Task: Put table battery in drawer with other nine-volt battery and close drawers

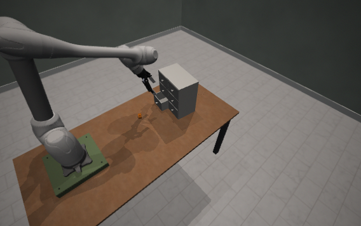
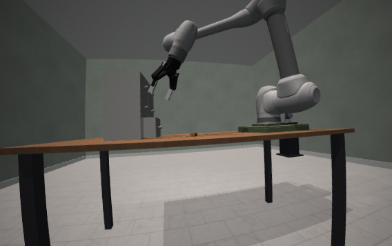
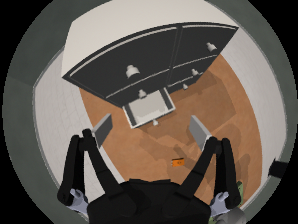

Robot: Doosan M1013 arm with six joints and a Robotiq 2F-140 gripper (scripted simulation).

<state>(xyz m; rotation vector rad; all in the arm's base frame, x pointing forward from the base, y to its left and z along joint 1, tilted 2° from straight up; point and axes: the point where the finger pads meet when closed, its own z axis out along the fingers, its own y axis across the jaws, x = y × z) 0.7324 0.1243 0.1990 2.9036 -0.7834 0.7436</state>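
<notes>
A small grey chest (image 1: pixel 179 89) with several drawers stands on the brown table; it also shows in the exterior view (image 2: pixel 128 105) and in the wrist view (image 3: pixel 143 43). One bottom drawer (image 1: pixel 161 101) is pulled out part way; in the wrist view (image 3: pixel 149 108) I cannot tell what it holds. A small orange nine-volt battery (image 1: pixel 139 115) (image 3: pixel 177 160) (image 2: pixel 193 134) lies on the table in front of the chest, apart from it. My gripper (image 1: pixel 150 83) (image 2: pixel 161 90) (image 3: pixel 151 121) is open and empty, high in the air in front of the chest's upper drawers.
The arm's green base plate (image 1: pixel 74 165) sits at the near left end of the table. The table's right edge (image 1: pixel 222 122) runs close behind the chest.
</notes>
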